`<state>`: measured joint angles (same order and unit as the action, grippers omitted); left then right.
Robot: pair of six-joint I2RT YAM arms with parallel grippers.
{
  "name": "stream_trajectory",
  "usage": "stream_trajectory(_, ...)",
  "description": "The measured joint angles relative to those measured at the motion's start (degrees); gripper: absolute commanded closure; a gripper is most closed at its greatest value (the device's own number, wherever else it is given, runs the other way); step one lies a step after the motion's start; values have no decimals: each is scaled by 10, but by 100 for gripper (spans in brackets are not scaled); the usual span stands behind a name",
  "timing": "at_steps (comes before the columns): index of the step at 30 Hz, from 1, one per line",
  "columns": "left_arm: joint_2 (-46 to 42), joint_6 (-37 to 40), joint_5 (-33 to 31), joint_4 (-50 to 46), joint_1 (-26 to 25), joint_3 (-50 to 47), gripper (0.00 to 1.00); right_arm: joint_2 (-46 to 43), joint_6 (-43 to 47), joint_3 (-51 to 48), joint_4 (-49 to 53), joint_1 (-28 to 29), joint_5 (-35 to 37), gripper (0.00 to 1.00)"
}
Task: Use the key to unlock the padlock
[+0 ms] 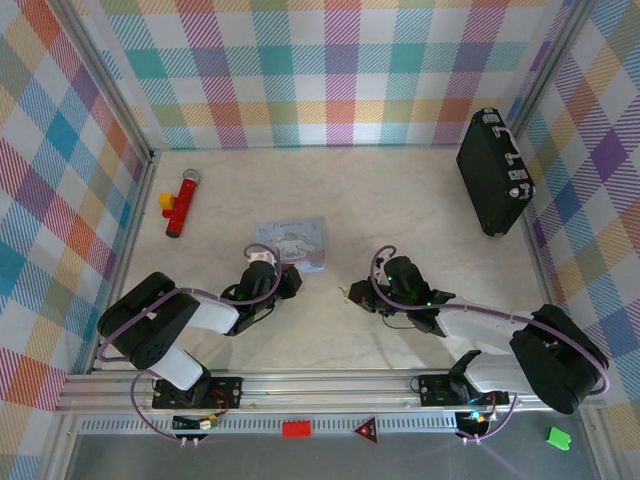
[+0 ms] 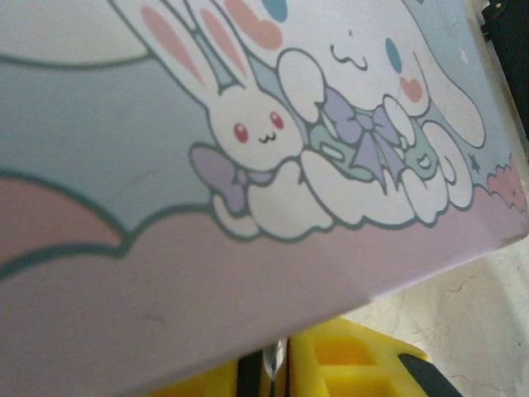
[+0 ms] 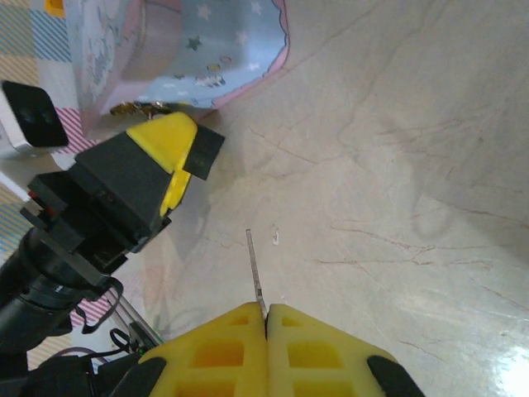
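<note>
The key [image 3: 254, 269], a thin silvery sliver, sticks out forward from my right gripper [image 3: 266, 313], which is shut on it just above the pale table. My left gripper [image 2: 277, 364] is pressed against the front of the pale blue cartoon tin [image 2: 248, 124], its yellow fingers close together on a small dark and silvery piece [image 2: 275, 357] that looks like the padlock; most of that piece is hidden. From above, the left gripper [image 1: 293, 280] sits at the tin's [image 1: 292, 243] near edge and the right gripper [image 1: 352, 293] points at it from the right, a short gap apart.
A big black case [image 1: 492, 172] leans on the right wall at the back. A red-and-yellow toy [image 1: 180, 203] lies at the back left. Checked walls close in the table on three sides. In the right wrist view the left gripper [image 3: 178, 157] stands ahead to the left, by the tin [image 3: 207, 50].
</note>
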<state>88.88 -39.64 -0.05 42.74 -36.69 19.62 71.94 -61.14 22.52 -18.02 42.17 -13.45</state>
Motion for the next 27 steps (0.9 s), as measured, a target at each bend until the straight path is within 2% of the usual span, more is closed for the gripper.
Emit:
stream_trajectory(6,-23,-7,2,-8,-1,-12,73,33,-9,1,-21,13,0,100)
stream_trajectory(16,-27,-24,-10,15,-4,-45,69,52,-14,15,-34,18,0,100)
stream_trajectory(21,-3,-30,-16,52,-7,-45,71,52,-14,19,-34,23,0,100)
stream_trajectory(27,10,-31,-20,73,-11,-45,81,58,-14,21,-34,29,2,100)
